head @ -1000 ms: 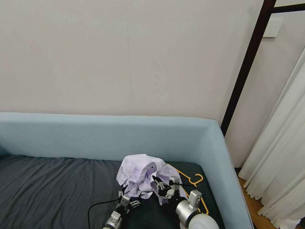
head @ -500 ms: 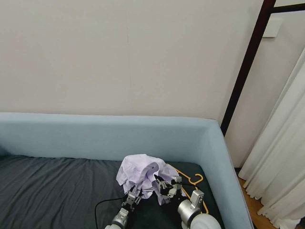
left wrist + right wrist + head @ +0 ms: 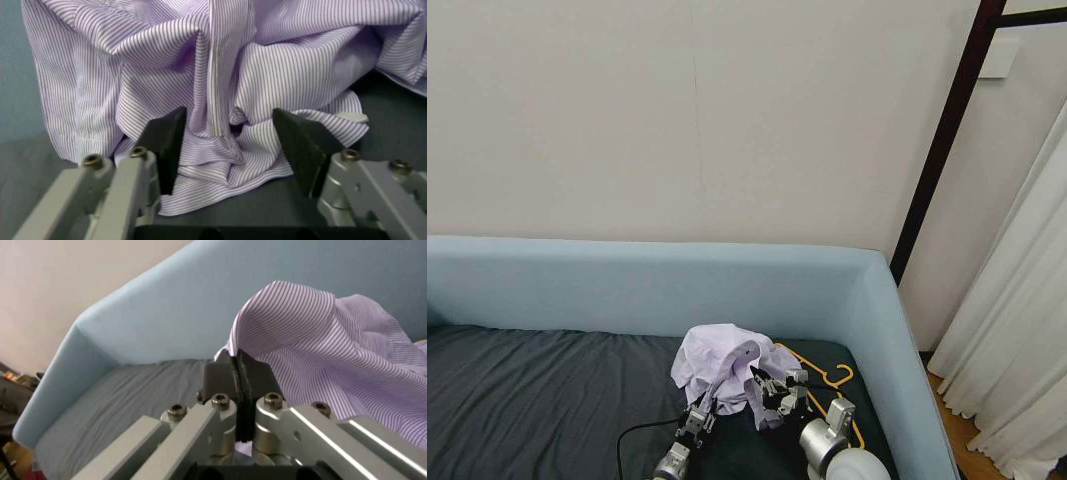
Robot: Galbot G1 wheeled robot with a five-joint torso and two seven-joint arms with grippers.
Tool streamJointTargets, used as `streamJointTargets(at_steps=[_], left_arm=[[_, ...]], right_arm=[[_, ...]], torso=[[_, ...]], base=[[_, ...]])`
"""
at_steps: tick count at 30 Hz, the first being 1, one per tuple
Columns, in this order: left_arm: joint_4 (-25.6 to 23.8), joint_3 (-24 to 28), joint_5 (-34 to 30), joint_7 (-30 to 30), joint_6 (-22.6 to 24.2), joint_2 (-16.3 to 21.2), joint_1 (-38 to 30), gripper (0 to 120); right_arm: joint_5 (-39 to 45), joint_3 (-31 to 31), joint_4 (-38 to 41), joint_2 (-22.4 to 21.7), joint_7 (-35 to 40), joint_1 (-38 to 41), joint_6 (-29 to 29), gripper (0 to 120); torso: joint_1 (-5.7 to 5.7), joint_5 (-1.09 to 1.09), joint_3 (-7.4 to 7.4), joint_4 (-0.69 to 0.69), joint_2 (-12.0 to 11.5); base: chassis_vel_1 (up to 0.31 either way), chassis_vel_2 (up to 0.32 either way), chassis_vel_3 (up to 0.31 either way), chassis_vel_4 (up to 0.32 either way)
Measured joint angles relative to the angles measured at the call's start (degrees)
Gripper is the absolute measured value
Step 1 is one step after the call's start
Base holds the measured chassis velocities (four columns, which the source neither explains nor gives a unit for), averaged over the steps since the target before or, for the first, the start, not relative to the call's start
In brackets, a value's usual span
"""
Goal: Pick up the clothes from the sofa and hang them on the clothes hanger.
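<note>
Because the sofa (image 3: 647, 285) is carrying the garment at its right-hand end, close under the pale blue backrest and near the armrest, both arms are sitting low over the near part of the dark grey seat. A black rack upright (image 3: 942, 140) is standing beyond the armrest, well apart from the work. It is judged to be the place where the garment is meant to hang.

The shirt (image 3: 717, 358) is resting on the seat as a crumpled mound. It is lilac-white with fine dark pinstripes, and its folds are rising to a peak rather than lying flat. An orange hanger (image 3: 837, 378) is lying on the seat just beside the mound on its right, with one end appearing to pass under the cloth.

The right end effector (image 3: 238, 377) is clamping a raised fold near the top of the mound. Its pads are pressing together, and a striped edge is running down between them. Holding this high point is probably serving to pull the layers upward and apart.

The left end effector (image 3: 230, 135) is hovering at the shirt's lower edge with its fingers about half open, one pad on either side of a vertical pleat and gripping nothing. This placement suggests a second grip is being prepared — the thin cloth is likely to sag from a single hold.
</note>
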Motion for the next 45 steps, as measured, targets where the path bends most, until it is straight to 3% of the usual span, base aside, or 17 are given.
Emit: streamJointTargets(at_steps=[5,11,17,20,27,30,36,42,45], left_arm=[[0.37,-0.56,0.16,0.0,-0.09,0.24,-0.11,74],[0.86,-0.93,-0.06,-0.02,-0.15,0.69,-0.72,74],[1.28,-1.0,-0.31,-0.02,-0.19,0.79,-1.1,58],[1.6,-0.86,-0.33,-0.01,-0.38,0.94,-1.09,43],[1.69,-0.67,-0.34,-0.01,-0.55,1.07,-1.09,22],[2.21,-1.03,-0.39,-0.08,-0.63,0.74,-1.56,7],[1.94,-1.69,-0.48,-0.2,-0.89,0.27,-1.51,0],[-5.11,-4.29,-3.02,-0.21,-2.55,1.68,1.73,0],[-13.48,-7.54,-4.68,2.11,-5.41,3.6,5.65,0]], right_arm=[[-0.02,0.09,-0.16,0.0,-0.1,-0.05,0.08,0],[0.0,0.0,-0.51,0.09,-0.17,0.18,0.1,0],[0.1,-0.3,-1.08,0.21,-0.26,0.71,0.1,0],[0.23,-0.3,-1.25,0.3,-0.33,0.93,0.1,0],[0.24,-0.27,-1.49,0.28,-0.46,1.06,0.11,0],[0.25,-0.21,-1.5,0.22,-0.48,1.02,0.16,0],[0.19,-0.08,-1.55,0.05,-0.49,0.84,0.42,0],[0.4,0.54,-0.3,-0.83,-0.37,0.88,1.25,0],[0.51,1.42,1.29,-2.54,-0.67,1.39,1.19,0]], torso=[[0.0,0.0,0.0,-0.01,0.0],[0.0,0.0,0.0,0.0,0.0],[0.0,0.0,0.0,0.0,0.0],[0.0,0.0,0.0,0.0,0.0],[0.0,0.0,0.0,0.0,0.0],[0.0,0.0,0.0,0.0,0.0],[0.0,0.0,0.0,-0.01,0.0],[0.0,0.0,0.0,-0.01,0.0],[0.0,0.0,0.0,0.0,0.0]], base=[[0.0,0.0,0.0,0.0],[0.0,0.0,0.0,0.0],[0.0,0.0,0.0,0.0],[0.0,0.0,0.0,0.0],[0.0,0.0,0.0,0.0],[0.0,0.0,0.0,0.0],[0.0,0.0,0.0,0.0],[0.0,0.0,0.0,0.0],[0.0,0.0,0.0,0.0]])
